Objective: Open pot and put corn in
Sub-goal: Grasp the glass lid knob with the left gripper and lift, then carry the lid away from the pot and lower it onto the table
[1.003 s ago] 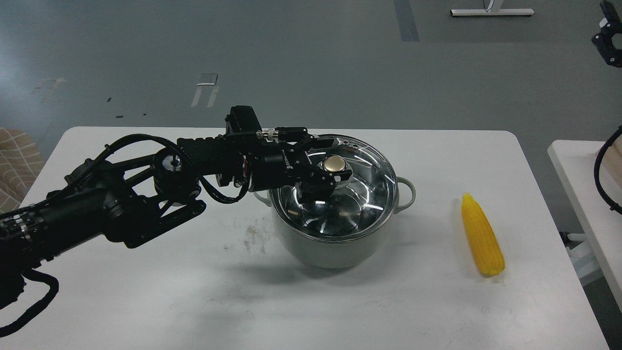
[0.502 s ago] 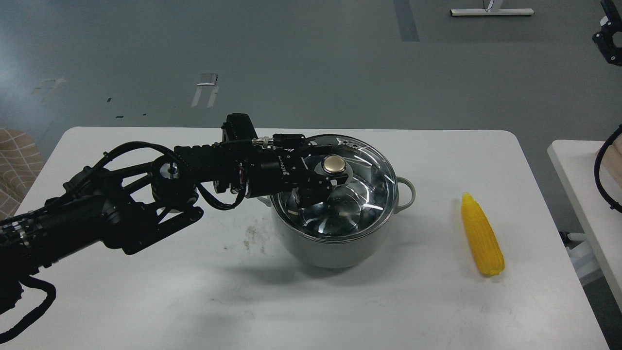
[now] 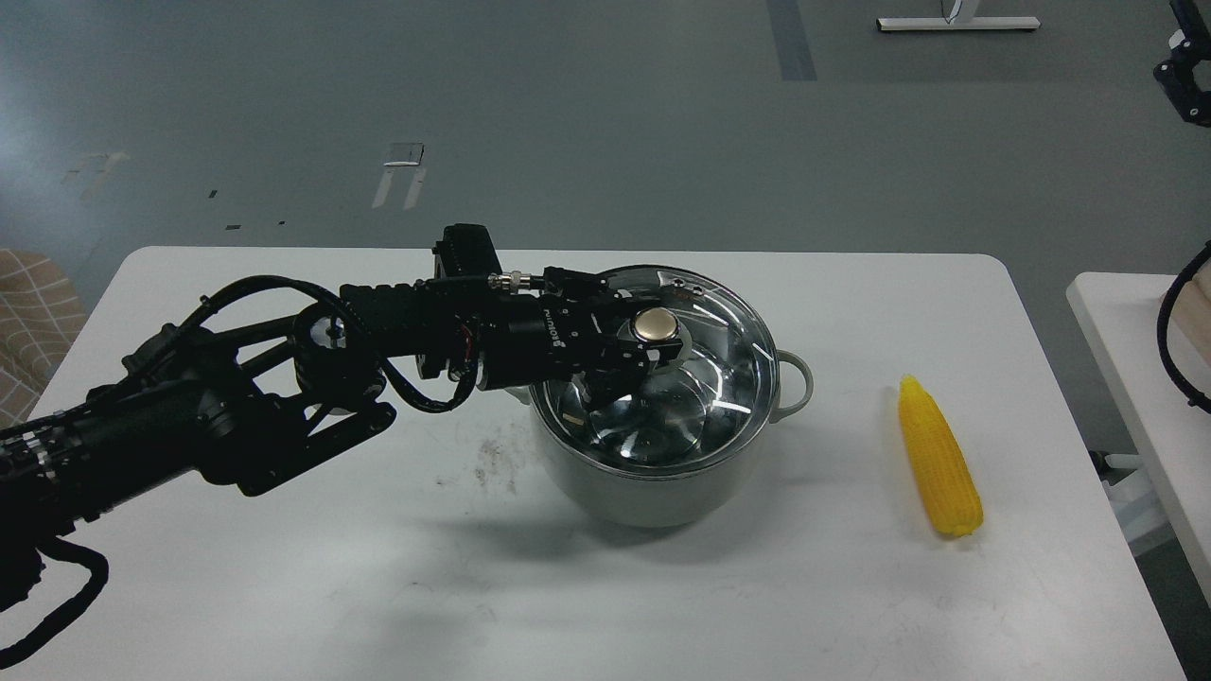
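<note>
The pale grey-green pot (image 3: 653,492) stands mid-table with its glass lid (image 3: 719,378) on it. My left gripper (image 3: 653,331) reaches in from the left over the lid, and its fingers (image 3: 615,374) sit close on either side of the lid's gold knob (image 3: 656,325), shut on it. The yellow corn (image 3: 938,456) lies on the table to the right of the pot, pointed end away from me. A black part of my right arm (image 3: 1187,71) shows at the top right edge; its fingers cannot be told apart.
The white table (image 3: 284,586) has a faint smudge of crumbs (image 3: 492,459) left of the pot. A second white table (image 3: 1145,378) stands beyond the right edge, with a black cable (image 3: 1173,331) hanging over it.
My left gripper's fingers have closed in around the gold knob. The pot and lid have shifted slightly to the right. The corn has not moved.
</note>
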Robot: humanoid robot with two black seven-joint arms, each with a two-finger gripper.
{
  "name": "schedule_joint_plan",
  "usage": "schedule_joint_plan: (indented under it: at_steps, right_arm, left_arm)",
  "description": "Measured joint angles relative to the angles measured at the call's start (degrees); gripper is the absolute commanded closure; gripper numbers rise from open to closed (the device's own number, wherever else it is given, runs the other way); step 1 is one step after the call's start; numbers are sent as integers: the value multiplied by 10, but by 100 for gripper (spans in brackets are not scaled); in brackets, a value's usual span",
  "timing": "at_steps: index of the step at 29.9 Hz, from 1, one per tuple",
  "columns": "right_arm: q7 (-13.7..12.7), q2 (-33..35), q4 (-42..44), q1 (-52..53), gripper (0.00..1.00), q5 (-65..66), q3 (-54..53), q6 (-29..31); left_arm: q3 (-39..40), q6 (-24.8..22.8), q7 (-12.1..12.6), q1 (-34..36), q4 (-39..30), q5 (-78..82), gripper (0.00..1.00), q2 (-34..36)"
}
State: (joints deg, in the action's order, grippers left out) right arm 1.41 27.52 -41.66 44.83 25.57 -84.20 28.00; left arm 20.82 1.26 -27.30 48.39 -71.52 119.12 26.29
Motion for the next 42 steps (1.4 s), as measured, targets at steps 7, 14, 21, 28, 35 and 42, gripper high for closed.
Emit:
schedule_joint_plan:
  at_steps: [7, 14, 21, 28, 35, 42]
  right_arm:
    - [0, 0, 0, 0, 0, 0, 0, 0]
    - [0, 1, 1, 0, 0, 0, 0, 0]
    - [0, 3, 1, -1, 0, 0, 0, 0]
    - [0, 3, 1, -2, 0, 0, 0, 0]
    - [0, 3, -2, -2, 0, 0, 0, 0]
    - [0, 3, -2, -3, 0, 0, 0, 0]
  left_arm:
    - [6, -1, 1, 35, -35, -38, 83, 53]
    - [14, 0, 3, 37, -48, -58, 83, 167]
    - [13, 44, 2, -46, -40, -144, 83, 310]
    - [9, 94, 3, -143, -7, -170, 83, 368]
    - [8, 144, 0, -210, 112, -180, 82, 327]
    - [6, 159, -7, -234, 190, -193, 77, 259]
